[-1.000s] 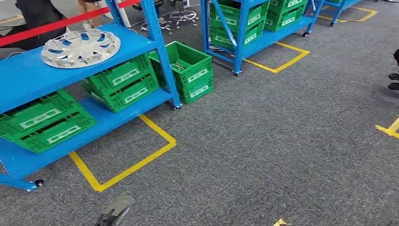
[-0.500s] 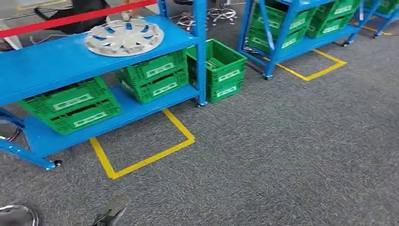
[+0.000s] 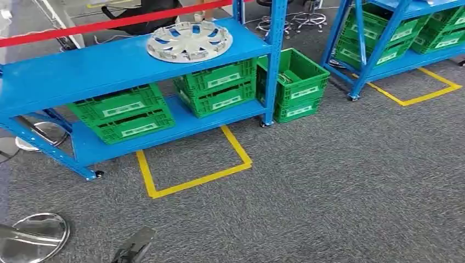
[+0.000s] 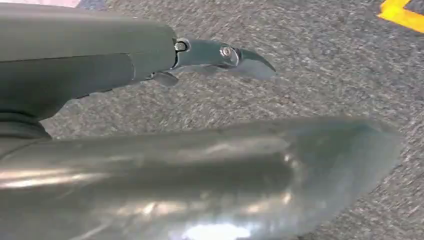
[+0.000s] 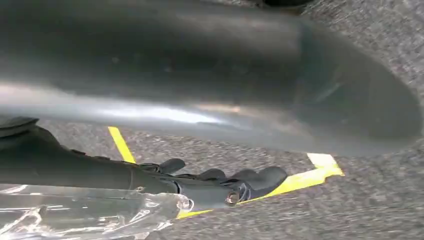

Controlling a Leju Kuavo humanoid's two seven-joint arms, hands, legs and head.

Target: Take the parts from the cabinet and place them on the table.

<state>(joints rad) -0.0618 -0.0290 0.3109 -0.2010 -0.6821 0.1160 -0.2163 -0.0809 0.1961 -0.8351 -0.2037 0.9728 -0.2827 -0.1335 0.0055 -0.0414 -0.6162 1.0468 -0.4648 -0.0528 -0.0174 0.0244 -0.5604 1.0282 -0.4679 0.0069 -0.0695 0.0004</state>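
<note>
On the upper shelf: a silver hubcap (image 3: 190, 40) lies flat on the top deck of the blue rack (image 3: 82, 68), toward its right end, at about 11 o'clock in the head view.
Lower shelf: two stacks of two green crates sit side by side, one (image 3: 123, 112) at 10 o'clock and one (image 3: 216, 87) nearer 12 o'clock, each with a pale label on its front.
Floor crates: a third stack of two green crates (image 3: 293, 82) stands on the grey carpet (image 3: 340, 181) just beside the rack's right post.
Floor marks: a yellow tape outline (image 3: 192, 172) runs under the rack's front edge.
Second rack: another blue rack (image 3: 384, 41) with green crates stands at 1 o'clock, well apart.
Stool base: a round chrome base (image 3: 33, 238) shows at 8 o'clock.
Left hand (image 4: 220, 55): hangs over the carpet, dark fingers extended with nothing in them; it looks open, though the view is blurred.
Right hand (image 5: 225, 185): hangs above the carpet and yellow tape; it looks open.
</note>
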